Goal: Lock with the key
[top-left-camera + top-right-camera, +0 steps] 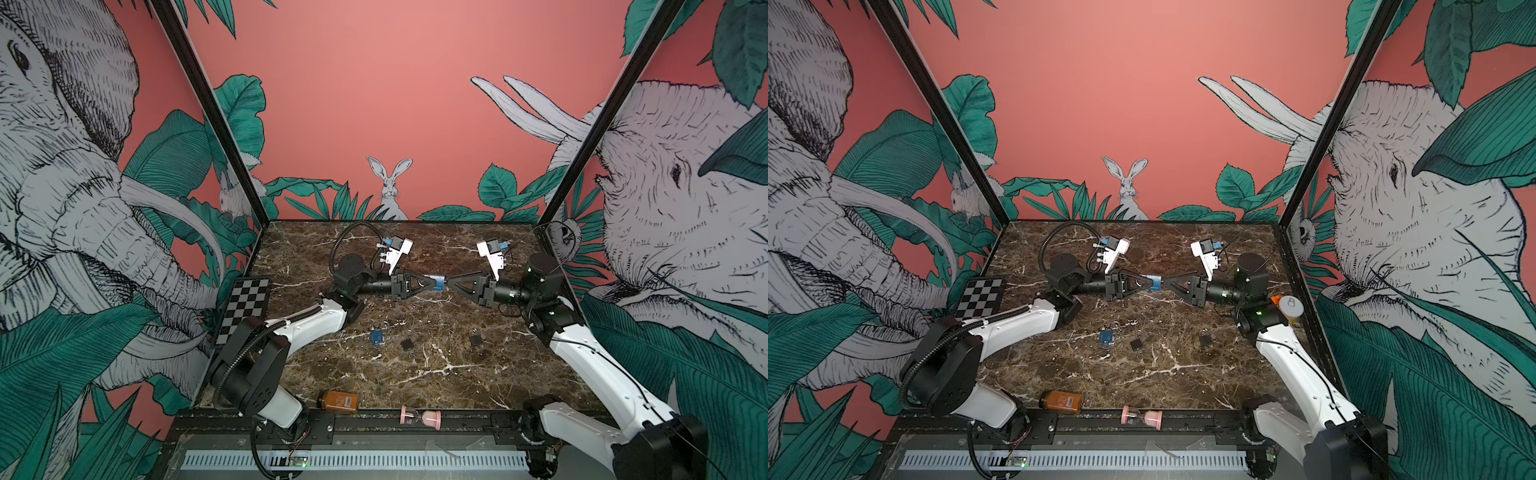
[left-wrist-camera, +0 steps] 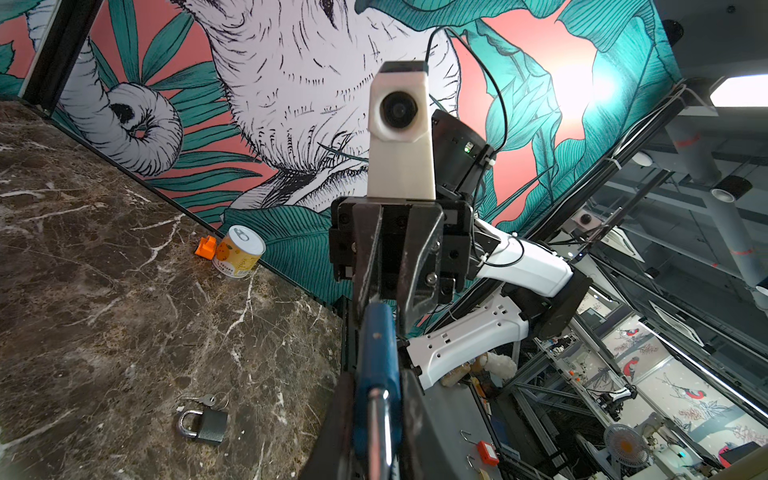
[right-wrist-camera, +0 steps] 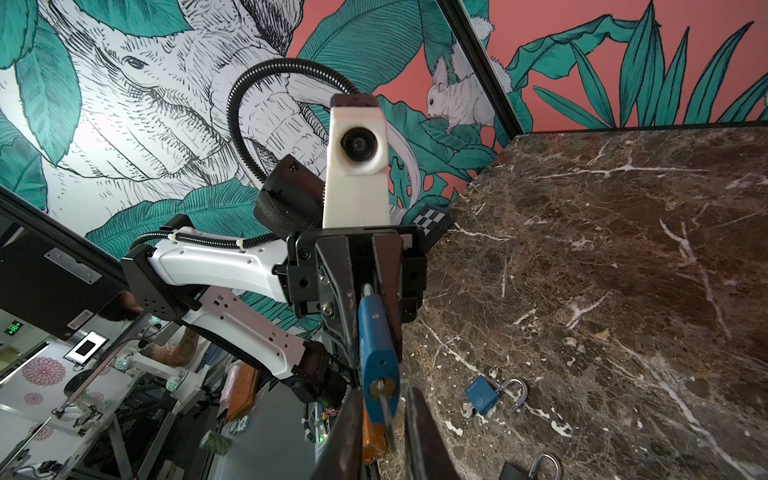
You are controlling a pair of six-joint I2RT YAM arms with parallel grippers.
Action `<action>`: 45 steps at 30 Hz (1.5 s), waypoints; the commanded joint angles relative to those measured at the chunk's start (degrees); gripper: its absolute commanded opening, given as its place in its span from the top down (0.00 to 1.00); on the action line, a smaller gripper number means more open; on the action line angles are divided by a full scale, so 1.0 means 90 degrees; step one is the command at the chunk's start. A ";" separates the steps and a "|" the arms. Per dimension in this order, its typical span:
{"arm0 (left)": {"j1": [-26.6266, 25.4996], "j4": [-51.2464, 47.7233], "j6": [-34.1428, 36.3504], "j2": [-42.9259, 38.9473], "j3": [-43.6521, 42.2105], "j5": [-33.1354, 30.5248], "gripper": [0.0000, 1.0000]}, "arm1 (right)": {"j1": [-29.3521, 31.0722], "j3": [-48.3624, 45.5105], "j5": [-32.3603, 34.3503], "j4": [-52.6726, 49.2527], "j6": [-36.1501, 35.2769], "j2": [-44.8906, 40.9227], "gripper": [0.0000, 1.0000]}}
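The left tool (image 1: 433, 284) is clenched on a blue padlock (image 1: 439, 283), holding it in the air above the middle of the table (image 1: 419, 376), about level. The right tool (image 1: 448, 283) faces it tip to tip. In the right wrist view a key (image 3: 385, 400) sits in the keyhole at the padlock's end and its blade runs back between the right tool's fingers (image 3: 424, 432). The key's head is hidden, so I cannot tell whether that tool is pinching it. On the table nearer the camera lie three more locks, well apart from both tools: a second blue lock (image 1: 376, 336), a black lock (image 1: 406, 343) and a dark lock (image 1: 476, 338).
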 commanded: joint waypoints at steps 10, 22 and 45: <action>0.0029 0.0466 -0.0125 -0.0044 0.0096 0.0095 1.00 | -0.0015 -0.0111 -0.0288 0.0636 0.0276 0.0071 0.84; 0.0029 0.0549 -0.0234 0.0009 0.0168 0.0131 1.00 | 0.0015 -0.0189 -0.0261 0.0660 0.0285 0.0120 0.89; 0.0459 -0.0097 0.0132 -0.0343 0.0081 0.0492 1.00 | -0.0045 -0.0479 -0.0407 0.1416 0.0639 0.0129 1.00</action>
